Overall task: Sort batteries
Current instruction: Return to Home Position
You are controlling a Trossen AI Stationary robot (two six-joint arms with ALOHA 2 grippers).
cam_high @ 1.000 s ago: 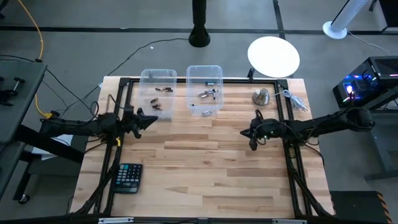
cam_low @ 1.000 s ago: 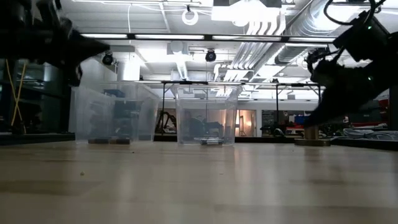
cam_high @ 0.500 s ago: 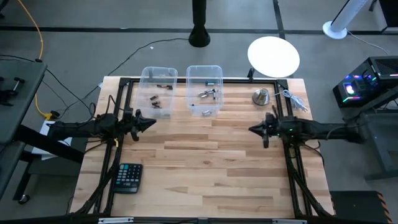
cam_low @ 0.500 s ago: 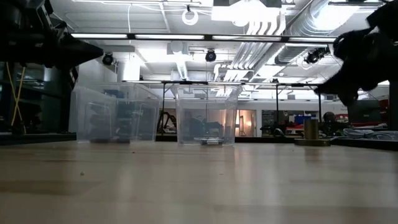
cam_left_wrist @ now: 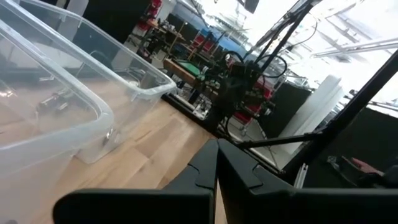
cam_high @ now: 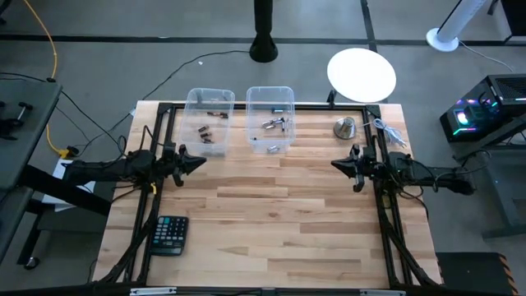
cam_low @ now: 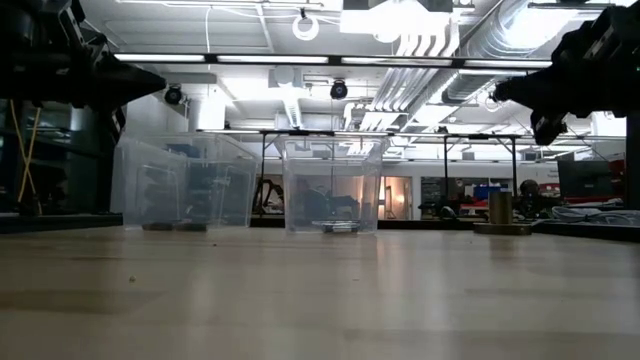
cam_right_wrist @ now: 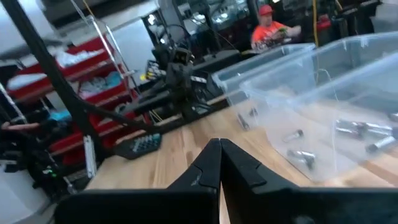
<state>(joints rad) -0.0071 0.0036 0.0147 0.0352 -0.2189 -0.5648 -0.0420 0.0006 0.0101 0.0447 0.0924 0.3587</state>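
Note:
Two clear plastic bins stand at the table's far side. The left bin (cam_high: 209, 121) holds the dark batteries (cam_high: 205, 131), lying on its floor. The right bin (cam_high: 270, 118) holds the silvery batteries (cam_high: 274, 125), which show in the right wrist view as silvery batteries (cam_right_wrist: 357, 129). A dark battery (cam_left_wrist: 53, 102) shows through the bin wall in the left wrist view. My left gripper (cam_high: 202, 162) hovers shut near the left bin's near corner, pointing toward the table's right. My right gripper (cam_high: 334, 164) hovers shut right of centre, pointing toward the table's left. Neither holds anything.
A black calculator (cam_high: 170, 234) lies near the table's near left corner. A silver bell-shaped object (cam_high: 344, 127) and a pale cable (cam_high: 389, 131) sit at the far right. A black frame rims the table. A person in orange (cam_right_wrist: 271, 32) stands beyond the table.
My right arm has drawn back toward the table's right edge. Its gripper has risen and tipped from slanting down to level. My left gripper has shifted slightly toward the near edge.

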